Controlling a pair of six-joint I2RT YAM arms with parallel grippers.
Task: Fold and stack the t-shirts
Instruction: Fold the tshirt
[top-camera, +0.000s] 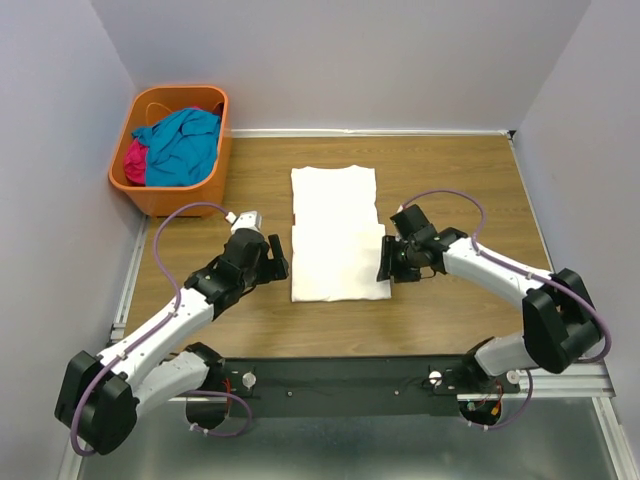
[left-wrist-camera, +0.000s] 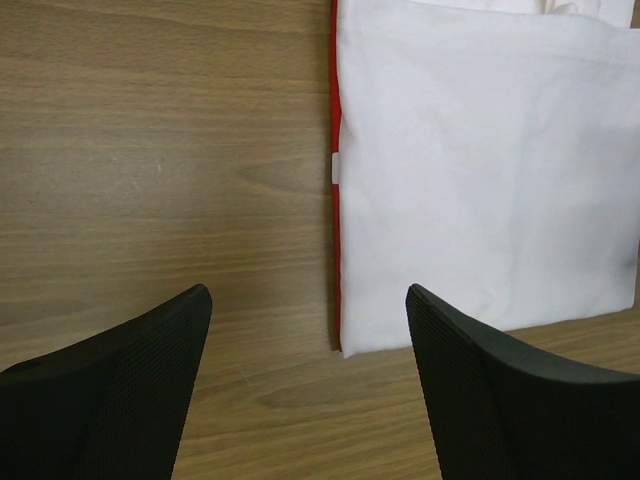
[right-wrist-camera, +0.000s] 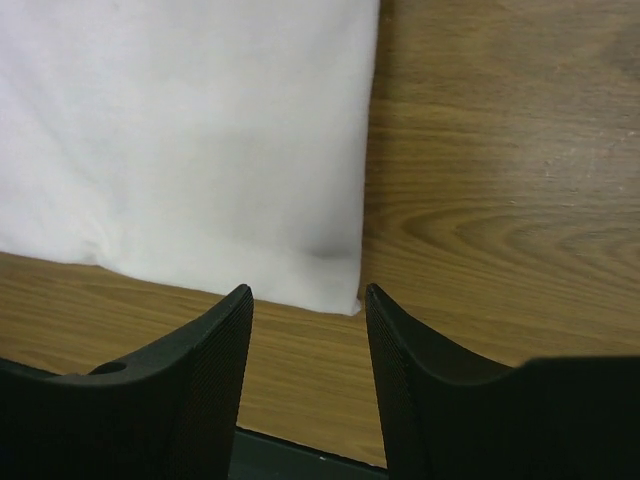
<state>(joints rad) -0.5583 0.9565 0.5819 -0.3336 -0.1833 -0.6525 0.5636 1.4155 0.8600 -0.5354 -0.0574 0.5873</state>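
While the folded white t-shirt (top-camera: 337, 235) lay flat on the table (top-camera: 450, 180), the left wrist view showed a red strip (left-wrist-camera: 335, 200) along its left edge. Beside that edge the left gripper (left-wrist-camera: 310, 300) gaped wide, empty; at its near-right corner the right gripper (right-wrist-camera: 308, 295) stood half open, empty.

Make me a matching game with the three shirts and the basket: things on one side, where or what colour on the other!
Things: 1 white t-shirt; 2 teal-blue t-shirt; 3 magenta t-shirt; 4 basket.
Matches: a orange, far left corner; b spread flat on the table; c bunched on top inside the basket; d peeking out under the blue one.
Pairs: 1-b, 2-c, 3-d, 4-a.
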